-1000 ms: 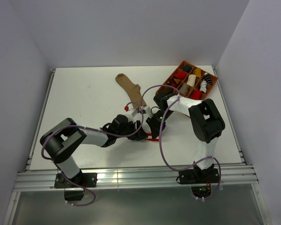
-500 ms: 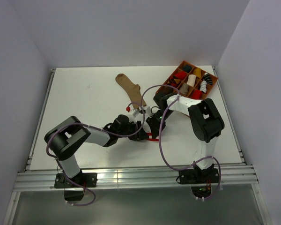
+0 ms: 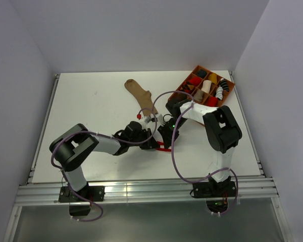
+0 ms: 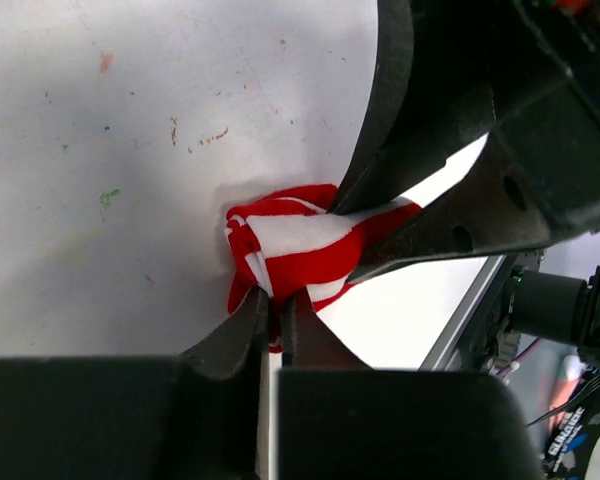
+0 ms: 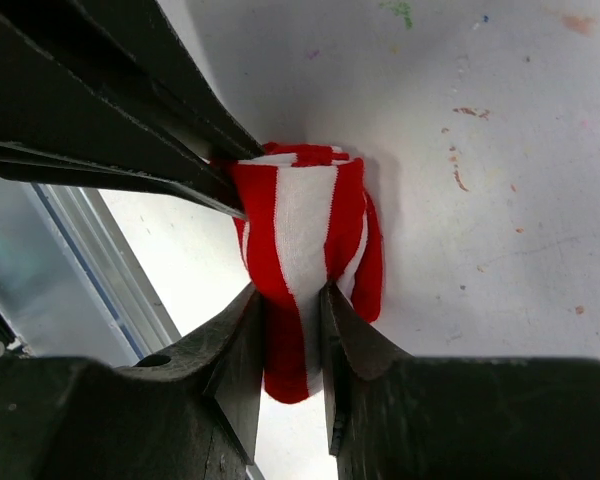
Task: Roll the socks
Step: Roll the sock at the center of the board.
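Observation:
The red-and-white striped sock (image 4: 292, 240) is bunched into a small wad on the white table, between both grippers. My left gripper (image 4: 275, 308) is shut on a thin fold at the wad's near edge. From the opposite side my right gripper (image 5: 291, 303) is shut on the striped sock (image 5: 302, 225), with fabric bulging past its fingers. In the top view the left gripper (image 3: 150, 143) and right gripper (image 3: 165, 135) meet tip to tip, and only a sliver of the striped sock (image 3: 162, 147) shows. The tan-brown sock (image 3: 142, 96) lies flat behind them, untouched.
A brown divided tray (image 3: 229, 86) at the back right holds several rolled socks in red, black, white and yellow. A purple cable (image 3: 174, 151) loops over the table by the right arm. The table's front rail (image 3: 141, 189) runs in front of the grippers.
My left gripper has slid right, toward the right gripper, and its jaws have shut on the striped sock. The right gripper has kept its grip and place.

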Robot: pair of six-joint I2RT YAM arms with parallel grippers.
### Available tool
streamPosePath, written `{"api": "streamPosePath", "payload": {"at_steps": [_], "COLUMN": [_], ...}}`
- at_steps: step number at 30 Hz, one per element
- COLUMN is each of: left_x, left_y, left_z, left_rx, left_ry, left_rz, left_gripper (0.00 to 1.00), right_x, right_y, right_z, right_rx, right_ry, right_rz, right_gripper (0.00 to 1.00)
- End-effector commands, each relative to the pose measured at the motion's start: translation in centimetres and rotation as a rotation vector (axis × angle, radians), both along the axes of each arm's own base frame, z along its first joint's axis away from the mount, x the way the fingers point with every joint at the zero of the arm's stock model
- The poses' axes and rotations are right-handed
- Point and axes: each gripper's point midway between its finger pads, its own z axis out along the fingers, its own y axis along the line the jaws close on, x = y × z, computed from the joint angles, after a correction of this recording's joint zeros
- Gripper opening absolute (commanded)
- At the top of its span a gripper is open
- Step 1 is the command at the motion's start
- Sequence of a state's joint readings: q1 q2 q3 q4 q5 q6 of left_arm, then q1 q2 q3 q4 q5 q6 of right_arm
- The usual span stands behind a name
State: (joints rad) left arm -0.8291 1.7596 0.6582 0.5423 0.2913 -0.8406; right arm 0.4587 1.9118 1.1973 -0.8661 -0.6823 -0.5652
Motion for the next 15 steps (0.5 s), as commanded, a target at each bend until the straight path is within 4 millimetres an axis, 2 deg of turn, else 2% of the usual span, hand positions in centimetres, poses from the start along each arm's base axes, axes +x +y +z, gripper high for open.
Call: {"api": "streamPosePath", "payload": {"at_steps": [1,5,8,13,15], "left_x": [0.0,0.0,0.0,0.0,0.3], "left_y": [0.4,0.5,1.1,1.9,2.1], "left_z": [-1.9,-2.1,-2.8,-3.9,-4.1], "left_rx": [0.081,0.104,0.146,0.246,0.273], "left_ry": [0.061,0.096,0.120,0.159,0.156], "left_rz": [0.023,0.046,0.063,0.082,0.091], "left_gripper": [0.01,0.00,0.00,0.00,0.00], "right_x": [2.1,2.3,2.5,3.1,3.4], "right_y": [-2.6,-2.5,-2.5,-2.6,-2.5], "right_z": [-3.3,-3.3,-3.1,-2.0,-0.9], "right_rx": [-0.151,-0.150,-0.144,-0.103,-0.057], "right_ry": [-0.104,-0.116,-0.129,-0.177,-0.197], "right_rz": [0.027,0.024,0.020,-0.007,-0.015], "right_gripper": [0.16,0.19,0.25,0.45,0.49]}}
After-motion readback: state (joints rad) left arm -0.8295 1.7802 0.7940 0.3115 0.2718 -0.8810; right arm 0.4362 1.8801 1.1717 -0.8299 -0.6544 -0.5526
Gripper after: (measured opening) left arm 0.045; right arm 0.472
